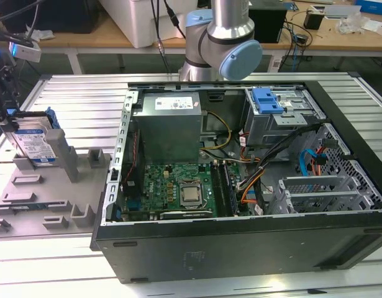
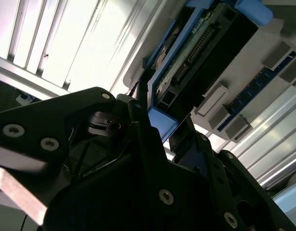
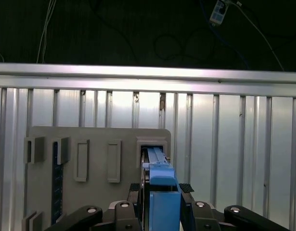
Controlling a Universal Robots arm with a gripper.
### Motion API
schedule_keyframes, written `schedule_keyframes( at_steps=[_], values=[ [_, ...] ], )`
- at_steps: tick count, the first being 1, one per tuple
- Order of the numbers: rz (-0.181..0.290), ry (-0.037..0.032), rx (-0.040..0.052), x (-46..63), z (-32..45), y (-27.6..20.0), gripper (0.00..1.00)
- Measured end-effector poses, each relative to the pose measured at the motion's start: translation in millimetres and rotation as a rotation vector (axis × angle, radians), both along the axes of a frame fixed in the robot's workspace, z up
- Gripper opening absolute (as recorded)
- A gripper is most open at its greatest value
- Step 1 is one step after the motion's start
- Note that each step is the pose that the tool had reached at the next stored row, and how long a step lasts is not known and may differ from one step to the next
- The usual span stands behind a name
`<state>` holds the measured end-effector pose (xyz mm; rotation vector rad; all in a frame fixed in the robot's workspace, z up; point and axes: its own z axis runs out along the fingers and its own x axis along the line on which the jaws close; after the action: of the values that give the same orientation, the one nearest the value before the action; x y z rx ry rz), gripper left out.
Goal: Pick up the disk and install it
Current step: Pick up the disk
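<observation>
A ribbed aluminium table [image 1: 72, 87] is being occupied by an open computer case [image 1: 240, 248] and, toward the exterior view's left, by a grey fixture plate [image 1: 29, 205]. The disk [image 1: 36, 141] is being held on edge over that plate, slightly tilted and well apart from the case. In the first wrist view the gripper [image 3: 162, 188] is being shown with its jaws drawn narrow, the disk's blue carrier being clamped between them.
</observation>
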<state>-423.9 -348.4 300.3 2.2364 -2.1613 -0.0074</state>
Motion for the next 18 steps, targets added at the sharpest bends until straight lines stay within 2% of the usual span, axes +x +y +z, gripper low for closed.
schedule_keyframes(
  at_steps=[18],
  values=[
    [0.000, 0.0000, 0.0000, 0.0, -4.2, 0.0, 0.44]
  ],
)
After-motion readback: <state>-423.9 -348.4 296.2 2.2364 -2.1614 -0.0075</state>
